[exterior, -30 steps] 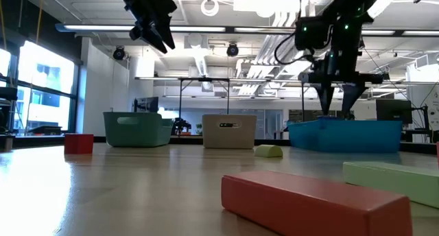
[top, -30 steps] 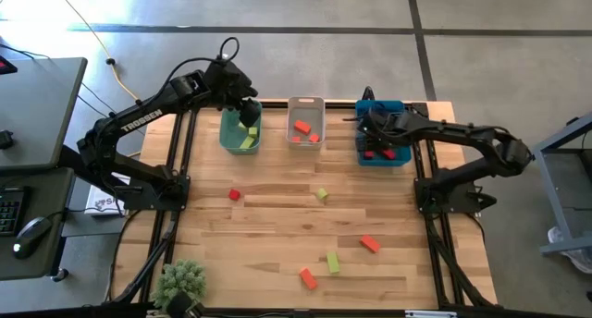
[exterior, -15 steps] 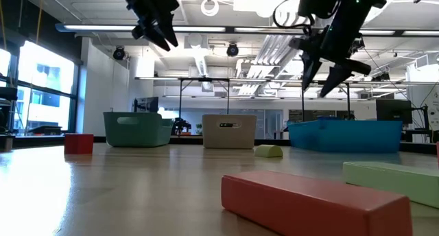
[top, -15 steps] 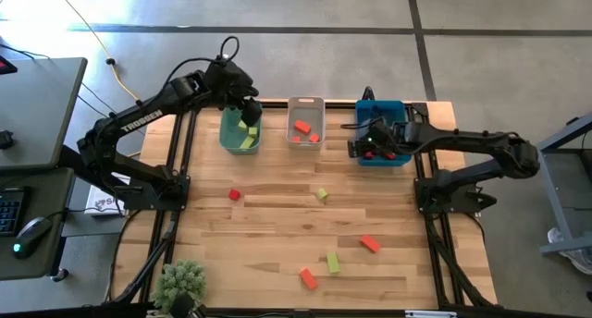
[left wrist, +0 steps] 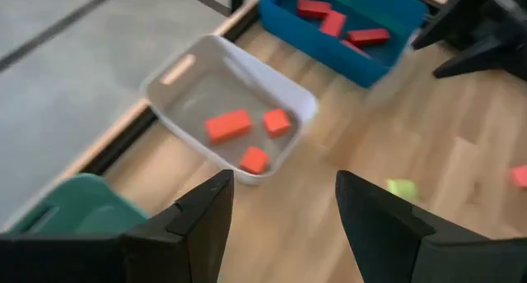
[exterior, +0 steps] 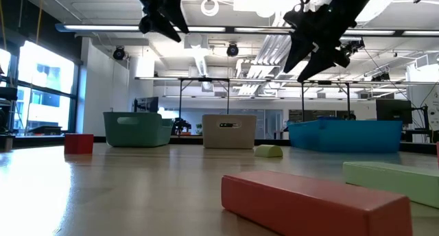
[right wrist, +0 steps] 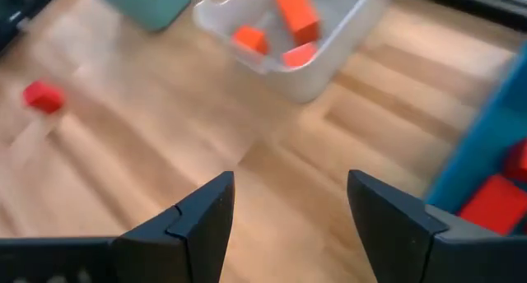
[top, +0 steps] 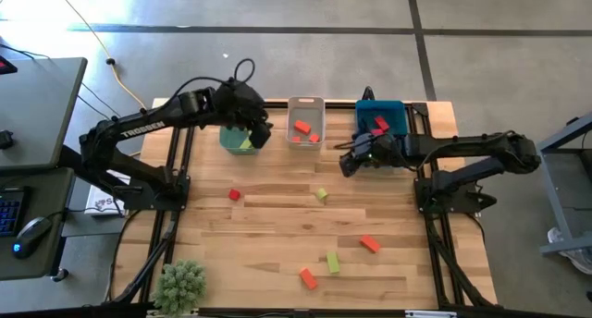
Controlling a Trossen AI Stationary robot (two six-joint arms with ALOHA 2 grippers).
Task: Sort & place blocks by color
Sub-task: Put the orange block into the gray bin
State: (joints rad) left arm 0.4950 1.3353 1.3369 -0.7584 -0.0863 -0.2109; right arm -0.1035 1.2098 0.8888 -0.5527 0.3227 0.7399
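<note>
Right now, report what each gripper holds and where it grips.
Nothing is held: left gripper and right gripper both hang open and empty above the table.

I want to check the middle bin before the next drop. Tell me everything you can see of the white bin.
The white bin is a small rectangular tub of pale, slightly see-through plastic with rounded corners and a slot handle in one end wall. It stands upright on the wooden table at its far edge, between the green bin and the blue bin, touching neither. Three orange-red blocks lie inside. Neither gripper touches it.
</note>
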